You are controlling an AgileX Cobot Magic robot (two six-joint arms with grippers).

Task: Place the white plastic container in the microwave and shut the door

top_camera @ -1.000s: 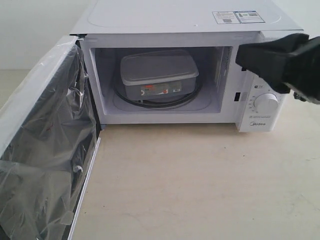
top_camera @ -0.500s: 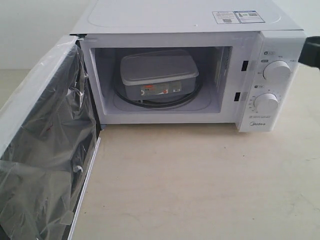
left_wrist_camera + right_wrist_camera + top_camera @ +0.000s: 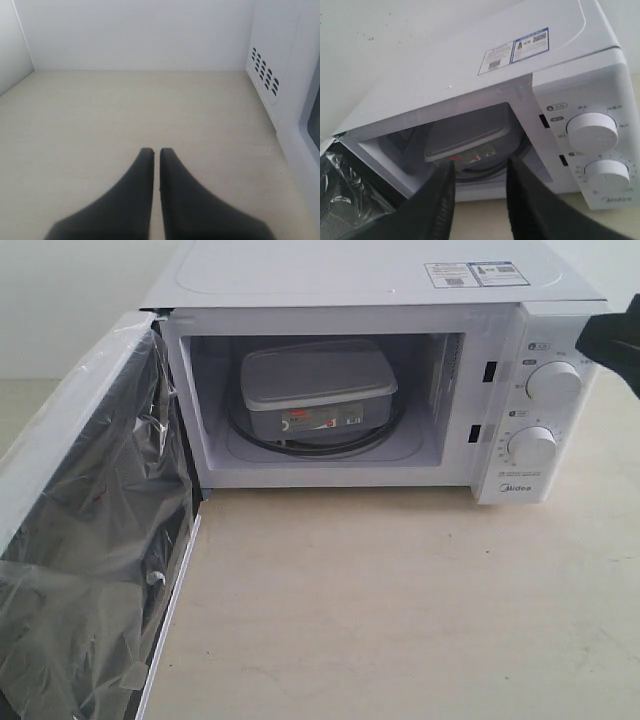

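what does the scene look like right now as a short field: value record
container: inside the microwave, lid on
door: wide open, swung left, clear film on it
left end effector: shut, empty, over the table beside the microwave
right end effector: open, empty, facing the cavity
left to do: close door

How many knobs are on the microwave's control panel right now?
2. The upper knob and the lower knob sit stacked on the control panel of the microwave, right of its opening. None appears hidden.
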